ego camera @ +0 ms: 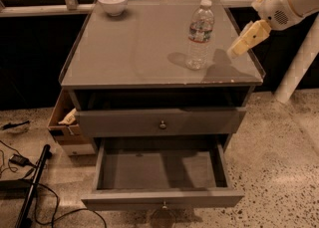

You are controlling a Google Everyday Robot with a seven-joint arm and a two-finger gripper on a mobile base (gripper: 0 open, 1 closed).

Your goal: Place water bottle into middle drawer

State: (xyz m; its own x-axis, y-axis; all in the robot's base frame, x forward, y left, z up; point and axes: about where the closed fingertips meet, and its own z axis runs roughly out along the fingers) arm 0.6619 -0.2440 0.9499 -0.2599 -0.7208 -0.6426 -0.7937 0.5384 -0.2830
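The water bottle stands upright on the right part of the grey cabinet top; it is clear with a white cap and a paper label. My gripper, cream-coloured on a white arm, hangs over the top's right edge, a short way right of the bottle and apart from it. It holds nothing that I can see. The middle drawer is pulled out at the bottom front, with its grey floor bare and a small knob mid-front.
A white bowl sits at the top's back left. A shut grey drawer with a knob is above the open one. A brown cardboard box stands left of the cabinet. Cables and a black bar lie on the floor. A white pole stands at the right.
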